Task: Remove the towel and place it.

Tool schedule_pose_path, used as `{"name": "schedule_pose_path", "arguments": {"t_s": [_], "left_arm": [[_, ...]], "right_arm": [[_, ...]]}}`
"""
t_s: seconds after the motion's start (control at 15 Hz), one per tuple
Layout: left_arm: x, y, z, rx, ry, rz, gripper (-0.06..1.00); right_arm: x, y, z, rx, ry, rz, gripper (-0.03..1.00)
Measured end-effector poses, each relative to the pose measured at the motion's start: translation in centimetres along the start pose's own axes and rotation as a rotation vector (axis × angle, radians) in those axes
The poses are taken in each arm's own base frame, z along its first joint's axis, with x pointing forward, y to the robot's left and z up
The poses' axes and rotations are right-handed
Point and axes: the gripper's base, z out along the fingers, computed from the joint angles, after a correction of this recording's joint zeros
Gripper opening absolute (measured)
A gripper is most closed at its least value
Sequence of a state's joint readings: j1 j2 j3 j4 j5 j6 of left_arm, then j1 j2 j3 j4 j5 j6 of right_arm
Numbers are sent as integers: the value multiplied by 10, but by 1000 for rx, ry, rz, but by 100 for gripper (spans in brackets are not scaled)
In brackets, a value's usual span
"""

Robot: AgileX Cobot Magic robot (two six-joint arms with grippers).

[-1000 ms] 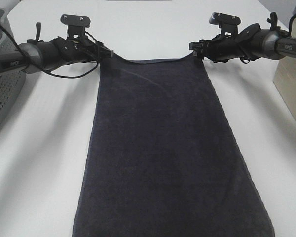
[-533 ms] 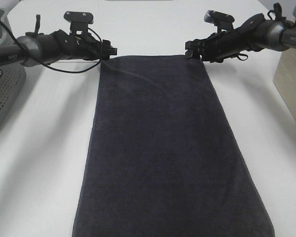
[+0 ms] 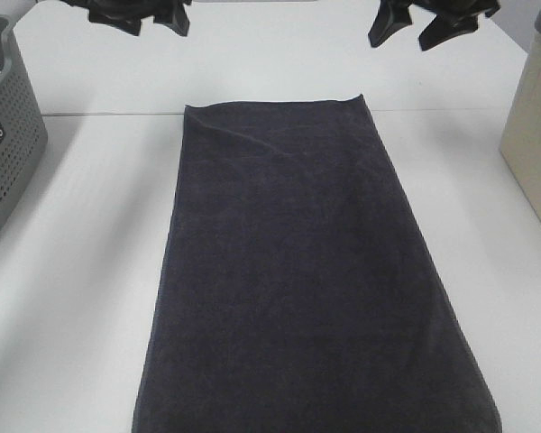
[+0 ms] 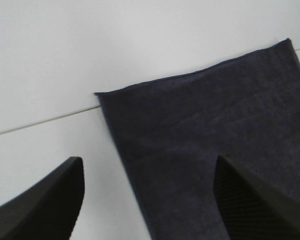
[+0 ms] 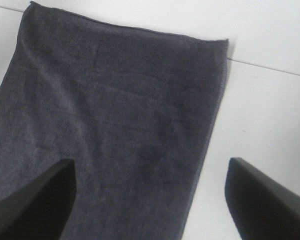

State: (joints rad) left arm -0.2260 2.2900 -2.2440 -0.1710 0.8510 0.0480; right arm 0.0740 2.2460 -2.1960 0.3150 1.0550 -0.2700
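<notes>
**Soft towel lies flat on the desk, both end effectors lifted clear**

The towel [image 3: 311, 271] is spread lengthwise down the middle of the white desk [image 3: 90, 271], its far short edge square to a thin seam line in the desk surface and its near end running out of the overhead view. It lies flat, with only a faint diagonal crease near the far left corner. A grey perforated basket [image 3: 4, 135] stands at the left edge and a beige box [image 3: 534, 135] at the right, both well apart from the cloth.

The left end effector [image 4: 147, 200] hangs above the far left corner with its jaws spread wide and nothing between them; the right end effector [image 5: 150, 200] hangs above the far right corner, likewise wide and empty. Neither touches the fabric.

By its look the towel is plush, limp and light. It would likely drape and sag wherever it is unsupported, fold under its own weight, and drag on the desk rather than slide as one stiff piece. It is not fragile or slippery. The thin hemmed corners at the far end are the natural places to pinch, one per arm, so the cloth stays stretched between them.
</notes>
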Motion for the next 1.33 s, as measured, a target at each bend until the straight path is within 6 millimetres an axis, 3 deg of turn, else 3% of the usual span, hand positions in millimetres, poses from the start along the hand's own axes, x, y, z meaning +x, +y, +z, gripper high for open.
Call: {"name": "schedule_pose_path", "arguments": {"t_s": [0.13, 0.27, 0.33, 0.53, 0.73, 0.87, 0.93, 1.2, 1.33], "left_arm": [[-12, 7, -46, -116, 11, -20, 69], [-20, 23, -93, -202, 12, -28, 69], [-20, 45, -126, -255, 50, -61, 69], [-17, 68, -149, -296, 84, -61, 69], [-19, 60, -174, -259, 46, -69, 69], [-6, 54, -198, -272, 62, -95, 69], [11, 53, -203, -289, 111, -105, 69], [91, 39, -250, -302, 124, -122, 69], [132, 29, -283, -306, 84, -115, 69]], "right_arm": [[1, 8, -49, 67, 17, 32, 79], [4, 12, -83, 134, 12, 51, 79], [5, 12, -110, 164, -28, 71, 78], [7, 13, -138, 183, -82, 90, 76], [30, 26, -173, 194, -93, 104, 76], [63, 38, -192, 191, -57, 112, 76], [85, 46, -206, 190, -45, 115, 76], [191, 76, -246, 204, -29, 111, 76], [243, 87, -257, 215, -46, 84, 76]]}}
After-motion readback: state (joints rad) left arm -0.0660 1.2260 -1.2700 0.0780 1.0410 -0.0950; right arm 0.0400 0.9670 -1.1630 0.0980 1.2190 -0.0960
